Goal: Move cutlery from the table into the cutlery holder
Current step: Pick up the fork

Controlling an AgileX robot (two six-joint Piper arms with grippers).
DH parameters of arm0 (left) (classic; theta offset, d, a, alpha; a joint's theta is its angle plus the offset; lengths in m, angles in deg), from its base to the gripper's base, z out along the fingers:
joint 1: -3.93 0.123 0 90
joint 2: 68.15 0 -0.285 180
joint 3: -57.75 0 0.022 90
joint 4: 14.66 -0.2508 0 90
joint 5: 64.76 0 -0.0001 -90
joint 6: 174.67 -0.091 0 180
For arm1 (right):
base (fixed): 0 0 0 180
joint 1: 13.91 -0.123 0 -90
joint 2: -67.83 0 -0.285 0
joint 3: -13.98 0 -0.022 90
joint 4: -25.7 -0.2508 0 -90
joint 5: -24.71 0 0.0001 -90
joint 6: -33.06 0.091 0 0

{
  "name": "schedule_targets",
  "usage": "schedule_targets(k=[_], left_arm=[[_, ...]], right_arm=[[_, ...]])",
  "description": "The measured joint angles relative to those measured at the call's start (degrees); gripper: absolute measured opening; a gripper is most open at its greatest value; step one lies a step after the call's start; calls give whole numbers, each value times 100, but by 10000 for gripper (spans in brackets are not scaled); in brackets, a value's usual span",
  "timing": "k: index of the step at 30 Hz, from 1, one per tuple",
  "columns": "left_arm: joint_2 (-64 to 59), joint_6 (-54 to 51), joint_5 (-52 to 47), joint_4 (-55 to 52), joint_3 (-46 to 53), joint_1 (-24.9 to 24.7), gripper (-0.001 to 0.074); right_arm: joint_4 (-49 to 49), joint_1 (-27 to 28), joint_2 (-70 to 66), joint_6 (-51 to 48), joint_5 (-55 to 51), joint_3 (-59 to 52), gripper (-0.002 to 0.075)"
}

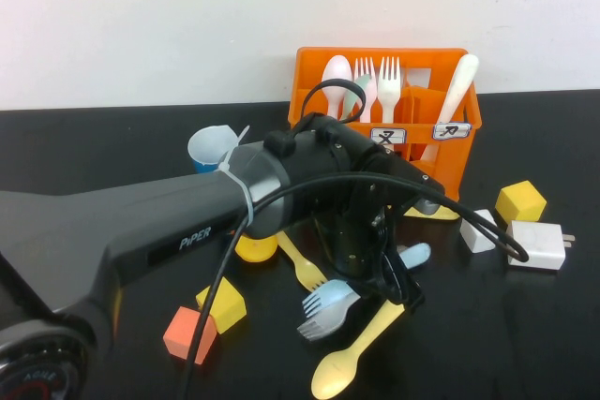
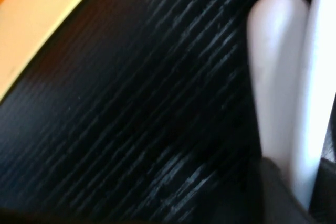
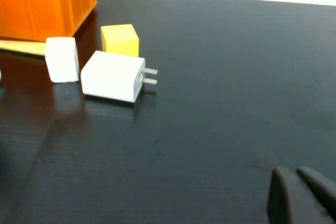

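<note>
"PiPER" reads on the left arm, whose left pincer holds the blue fork above the bench. The crate behind carries 2 unreadable labels. The right pincer looks clenched near the charger.

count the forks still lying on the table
1 that shows. A yellow fork lies by the left gripper, which holds a light blue fork and a grey fork. The arm may hide more. The right gripper is parked aside.
</note>
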Motion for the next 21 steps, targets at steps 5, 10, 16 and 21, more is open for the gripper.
schedule_targets(k=[5, 10, 16, 21], left_arm=[[112, -13, 0, -21, 0, -81, 104], [268, -22, 21, -86, 0, -110, 104], [320, -22, -18, -125, 0, -123, 104], [215, -131, -85, -45, 0, -194, 104]], right_arm=[[0, 0, 0, 0, 0, 0, -3], [0, 0, 0, 0, 0, 0, -3], [0, 0, 0, 0, 0, 0, -3], [0, 0, 0, 0, 0, 0, -3]])
